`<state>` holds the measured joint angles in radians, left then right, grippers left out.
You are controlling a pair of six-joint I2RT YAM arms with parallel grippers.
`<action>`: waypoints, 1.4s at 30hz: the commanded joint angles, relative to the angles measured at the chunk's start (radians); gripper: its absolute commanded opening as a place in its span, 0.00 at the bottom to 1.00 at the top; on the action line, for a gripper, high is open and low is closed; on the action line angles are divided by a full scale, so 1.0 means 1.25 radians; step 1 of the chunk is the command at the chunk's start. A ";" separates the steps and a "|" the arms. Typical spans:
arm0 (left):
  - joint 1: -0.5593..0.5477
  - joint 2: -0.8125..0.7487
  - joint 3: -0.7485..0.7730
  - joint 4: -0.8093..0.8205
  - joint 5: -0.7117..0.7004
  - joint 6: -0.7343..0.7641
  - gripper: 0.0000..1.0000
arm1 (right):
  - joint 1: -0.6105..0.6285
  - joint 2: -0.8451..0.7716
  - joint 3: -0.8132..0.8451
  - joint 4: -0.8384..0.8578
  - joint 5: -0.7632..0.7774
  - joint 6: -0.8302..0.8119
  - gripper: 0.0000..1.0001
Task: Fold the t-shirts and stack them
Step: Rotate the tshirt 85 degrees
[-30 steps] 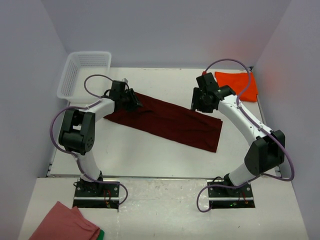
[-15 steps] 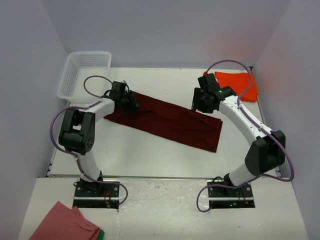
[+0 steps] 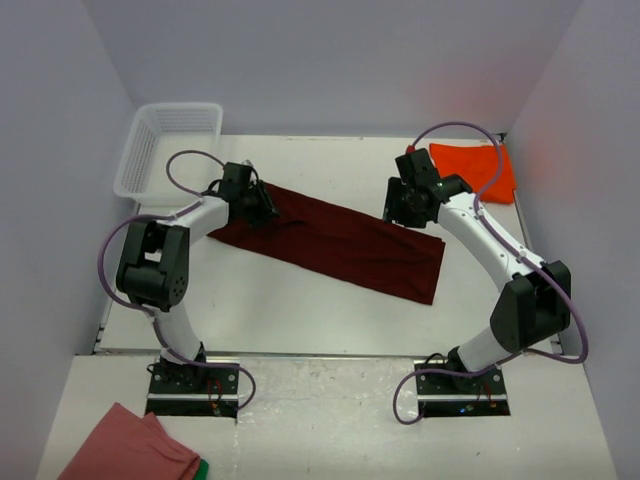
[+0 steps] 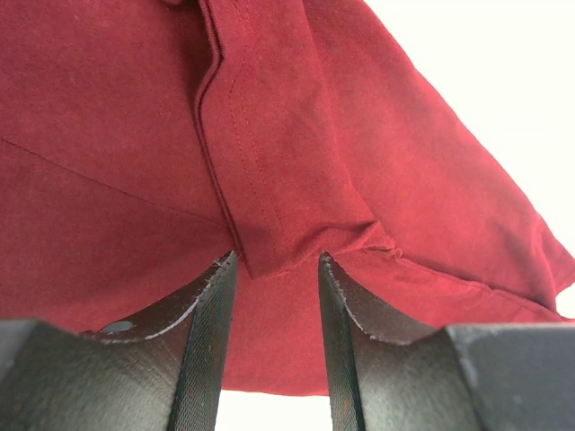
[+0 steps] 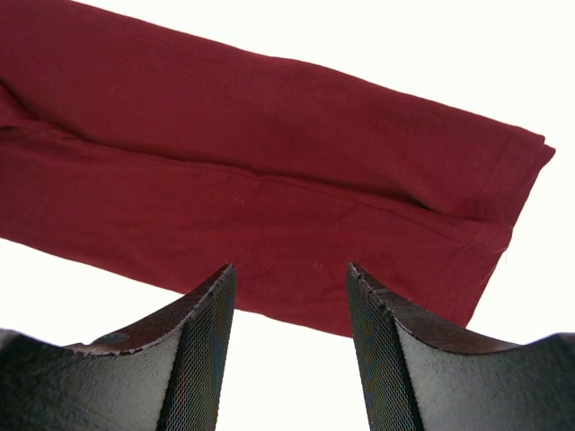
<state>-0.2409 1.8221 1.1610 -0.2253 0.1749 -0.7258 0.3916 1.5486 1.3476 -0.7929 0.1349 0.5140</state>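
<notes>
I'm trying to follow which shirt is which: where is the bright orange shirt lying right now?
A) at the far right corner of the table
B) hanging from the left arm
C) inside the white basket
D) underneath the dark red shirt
A: the orange shirt lies at the table's far right corner, behind the right arm, apart from the dark red shirt in the middle and across the table from the white basket.

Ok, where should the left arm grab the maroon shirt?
Take the hemmed flap at the left end of the maroon shirt, coming down from above. The shirt lies flat in a long strip, and that doubled edge ends right between the open jaws of the left gripper, so it probably offers the most to pinch.
</notes>
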 commanded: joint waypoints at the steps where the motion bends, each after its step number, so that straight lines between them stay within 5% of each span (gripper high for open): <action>1: -0.011 0.010 0.019 0.013 0.005 -0.013 0.43 | 0.001 -0.044 -0.002 0.007 0.005 -0.006 0.54; 17: -0.013 0.046 0.038 0.015 0.005 -0.012 0.39 | -0.002 -0.017 0.004 0.011 -0.007 -0.006 0.54; 23: -0.018 0.062 0.074 0.022 0.024 -0.012 0.03 | -0.002 -0.004 -0.004 0.015 -0.010 -0.010 0.54; 25: -0.023 0.060 0.085 0.021 0.028 -0.011 0.00 | 0.000 -0.002 -0.004 0.016 -0.010 -0.010 0.54; 35: -0.050 0.109 0.177 0.028 0.063 -0.008 0.01 | -0.002 0.021 0.003 0.017 -0.016 -0.010 0.54; 38: -0.051 0.201 0.276 0.026 0.075 0.006 0.25 | -0.002 0.026 0.001 0.017 -0.012 -0.017 0.54; 42: -0.055 0.221 0.315 0.035 0.096 0.032 0.42 | -0.002 0.031 -0.005 0.018 -0.013 -0.021 0.54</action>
<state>-0.3038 2.0903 1.4818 -0.2089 0.2535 -0.7227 0.3916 1.5757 1.3457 -0.7914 0.1226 0.5087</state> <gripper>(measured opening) 0.408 0.536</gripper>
